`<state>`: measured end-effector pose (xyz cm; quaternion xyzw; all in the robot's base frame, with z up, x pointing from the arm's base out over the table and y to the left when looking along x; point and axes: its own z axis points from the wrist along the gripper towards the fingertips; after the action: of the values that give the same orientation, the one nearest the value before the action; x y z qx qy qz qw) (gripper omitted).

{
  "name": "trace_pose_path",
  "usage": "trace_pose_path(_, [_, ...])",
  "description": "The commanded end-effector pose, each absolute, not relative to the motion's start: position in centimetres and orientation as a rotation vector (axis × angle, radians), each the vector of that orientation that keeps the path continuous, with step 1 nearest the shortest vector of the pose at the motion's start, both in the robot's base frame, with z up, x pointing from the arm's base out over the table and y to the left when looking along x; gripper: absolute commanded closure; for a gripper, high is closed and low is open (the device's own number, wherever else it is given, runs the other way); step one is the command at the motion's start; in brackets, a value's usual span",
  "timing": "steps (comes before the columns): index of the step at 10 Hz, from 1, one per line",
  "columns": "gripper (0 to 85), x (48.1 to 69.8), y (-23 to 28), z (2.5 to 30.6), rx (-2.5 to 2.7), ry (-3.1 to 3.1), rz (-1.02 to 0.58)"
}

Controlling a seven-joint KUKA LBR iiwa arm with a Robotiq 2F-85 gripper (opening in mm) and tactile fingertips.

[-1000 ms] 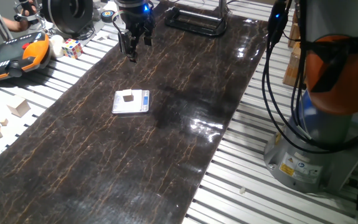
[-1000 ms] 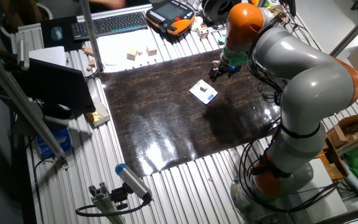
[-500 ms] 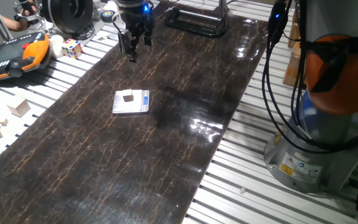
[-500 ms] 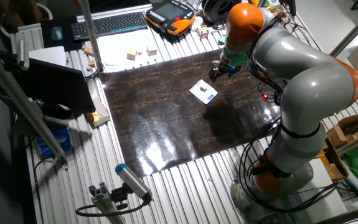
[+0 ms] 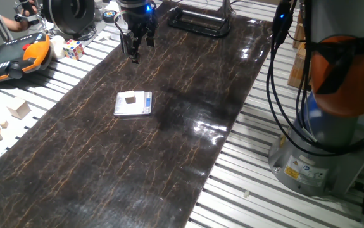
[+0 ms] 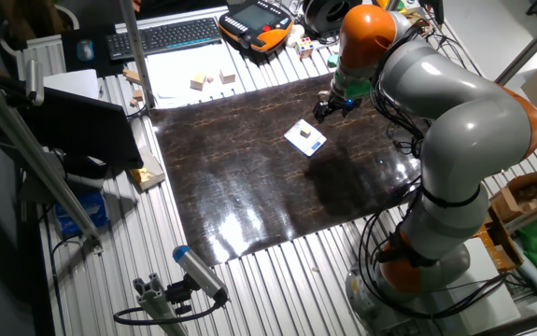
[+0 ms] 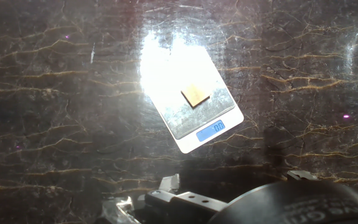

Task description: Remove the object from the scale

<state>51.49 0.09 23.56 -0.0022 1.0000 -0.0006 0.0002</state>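
My pincer (image 5: 135,49) hangs above the far end of the dark marbled tabletop (image 5: 169,145), well apart from the scale (image 5: 133,104); its fingers are fully open w/ nothing between them. The cube (image 5: 130,97) sits on the scale's platform, roughly mid-platform, flat on one face. In my hand view the scale (image 7: 188,102) lies diagonal, long axis running upper left to lower right, blue display strip at the lower-right end; the readout looks like "0.0" but is too small to be sure. The cube (image 7: 194,96) is turned at about the same slant as the scale. Glare washes out the platform's upper-left half. The tabletop is a glossy black sheet w/ gold veins laid over slotted aluminium rails. Off to the side: pale wooden blocks (image 5: 18,109), a Rubik's cube (image 5: 74,49), an orange-black teach pendant (image 5: 14,58).
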Motion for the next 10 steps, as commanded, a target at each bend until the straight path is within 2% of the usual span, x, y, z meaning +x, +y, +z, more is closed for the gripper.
trace_pose_path(1, [84.0, 51.49, 0.07, 23.59, -0.339, 3.298, -0.171])
trace_pose_path(10, [84.0, 51.50, 0.07, 23.59, -0.362, 3.298, -0.169])
